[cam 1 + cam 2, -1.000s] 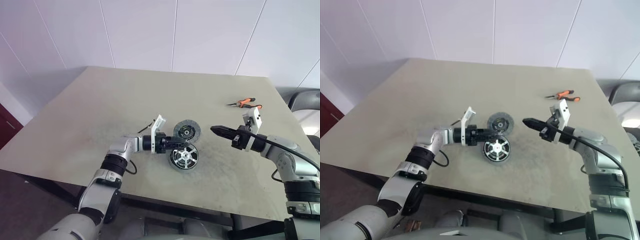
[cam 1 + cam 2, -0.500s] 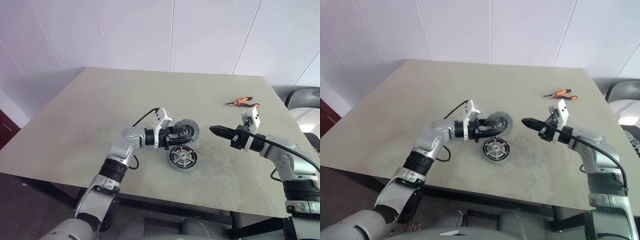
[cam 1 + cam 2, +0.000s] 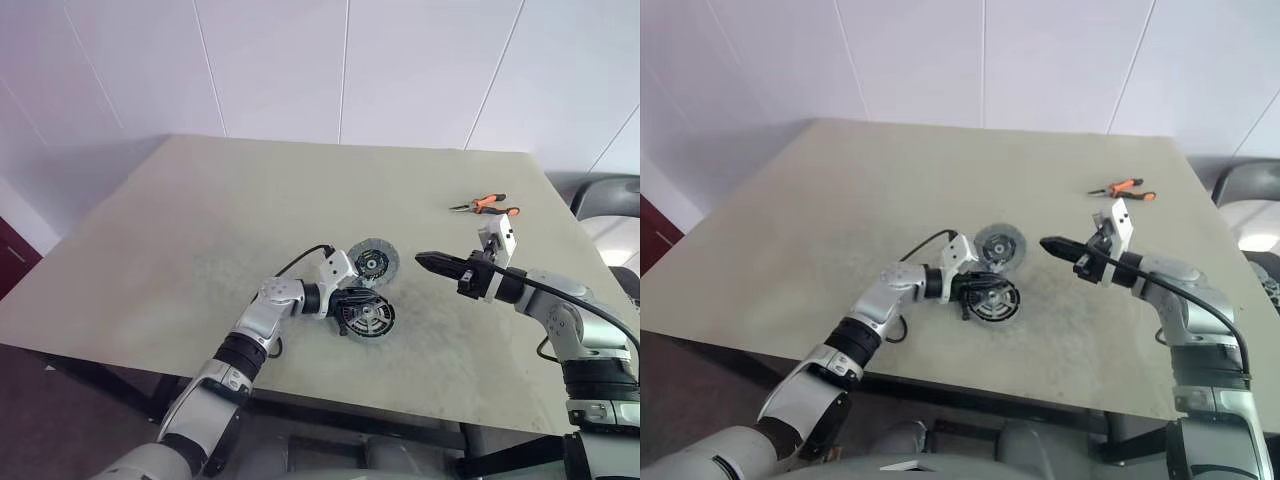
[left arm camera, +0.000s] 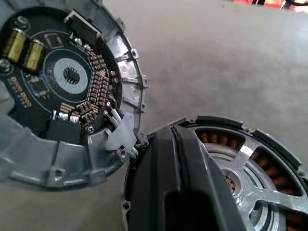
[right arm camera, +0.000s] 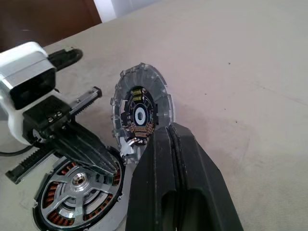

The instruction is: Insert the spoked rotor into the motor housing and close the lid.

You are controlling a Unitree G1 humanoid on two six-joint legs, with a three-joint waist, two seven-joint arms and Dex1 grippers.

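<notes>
Resting low on the table [image 3: 180,220], the left gripper [image 3: 352,308] has its fingers pressed together against the far edge of the motor housing [image 3: 368,316], which lies flat, face up, spoked rotor seated inside; the right gripper [image 3: 425,261] hangs apart, fingers together, empty; a round circuit-board lid [image 3: 373,262] seems to lean tilted just behind the housing; pliers [image 3: 483,206] lie far off. Left wrist view: lid [image 4: 62,91] touches the housing [image 4: 250,168]. Right wrist view: copper windings show between the spokes.

I work in a bare workshop: white panelled walls behind my grey worktable [image 3: 200,220], orange-handled pliers [image 3: 485,206] near its far edge.
</notes>
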